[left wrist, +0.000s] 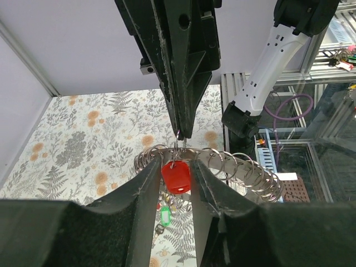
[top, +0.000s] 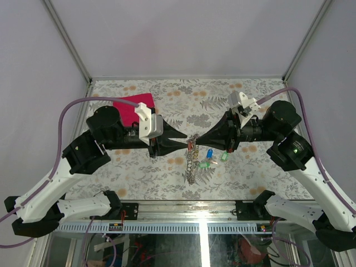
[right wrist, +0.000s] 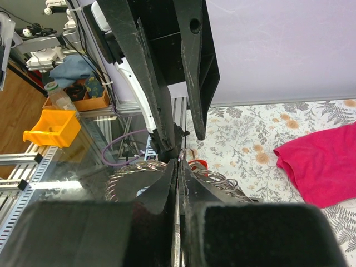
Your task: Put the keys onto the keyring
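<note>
Closest to me, at the near side of the flower-patterned counter point(top: 139, 175), the low end of the keyring point(top: 192, 167) trails toward the arm bases. I can't tell whether that end touches the counter. The keyring is a long grey coil of loops. Its upper part is raised, hanging between the two arms.

Just right of the coil I see a green key point(top: 204, 164), a blue key point(top: 209, 154) a little beyond it, and a second green tag point(top: 225, 156) farther right. How they are attached is too small for me to read.

Next come the tips of both arms, nose to nose at mid-counter. My left gripper point(left wrist: 177, 167) has its jaws part-way apart and closing on the plastic head of the red key point(left wrist: 176, 179), which sits right at the coil. My right gripper point(right wrist: 177, 167) has its jaws pressed together. Its tip meets a thin wire loop just above that red head, and I can't tell whether the wire is actually pinched.

Farthest out, a magenta cloth point(top: 133, 104) lies behind the left arm near the back-left corner, well apart from the keys.
</note>
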`<state>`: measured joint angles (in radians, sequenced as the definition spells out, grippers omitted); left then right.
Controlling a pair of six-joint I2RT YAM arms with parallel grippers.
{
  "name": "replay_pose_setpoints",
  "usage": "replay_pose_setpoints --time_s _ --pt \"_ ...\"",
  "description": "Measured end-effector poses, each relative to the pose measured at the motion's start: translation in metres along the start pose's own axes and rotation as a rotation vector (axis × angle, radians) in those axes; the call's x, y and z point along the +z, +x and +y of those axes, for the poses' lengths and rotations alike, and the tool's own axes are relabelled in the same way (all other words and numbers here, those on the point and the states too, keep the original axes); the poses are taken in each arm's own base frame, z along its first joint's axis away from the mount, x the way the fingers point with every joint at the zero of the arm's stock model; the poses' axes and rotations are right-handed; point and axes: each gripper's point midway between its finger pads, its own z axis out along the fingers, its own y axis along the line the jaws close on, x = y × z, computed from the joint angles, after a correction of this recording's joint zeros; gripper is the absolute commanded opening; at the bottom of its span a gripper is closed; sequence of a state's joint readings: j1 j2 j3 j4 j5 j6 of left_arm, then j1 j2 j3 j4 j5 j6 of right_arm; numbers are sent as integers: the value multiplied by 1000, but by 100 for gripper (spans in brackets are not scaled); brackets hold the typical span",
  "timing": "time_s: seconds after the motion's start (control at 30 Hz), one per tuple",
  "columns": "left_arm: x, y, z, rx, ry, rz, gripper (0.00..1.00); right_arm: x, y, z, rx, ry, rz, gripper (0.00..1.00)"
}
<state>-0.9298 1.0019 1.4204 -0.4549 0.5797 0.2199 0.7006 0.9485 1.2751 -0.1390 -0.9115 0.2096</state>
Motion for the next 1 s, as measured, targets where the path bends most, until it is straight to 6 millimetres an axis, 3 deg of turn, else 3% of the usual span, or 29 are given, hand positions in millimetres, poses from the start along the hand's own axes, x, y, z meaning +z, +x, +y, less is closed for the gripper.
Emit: replay_pose_setpoints --time_s 0.5,0.77,1.0 --pt "8 7 1 -7 18 13 25 0 -3 4 5 -18 -18 0" --pt "10 9 2 -9 25 19 0 0 -3 5 11 -22 -21 0" --pt "11 9 2 -9 26 18 0 -1 -4 6 3 -19 -38 0"
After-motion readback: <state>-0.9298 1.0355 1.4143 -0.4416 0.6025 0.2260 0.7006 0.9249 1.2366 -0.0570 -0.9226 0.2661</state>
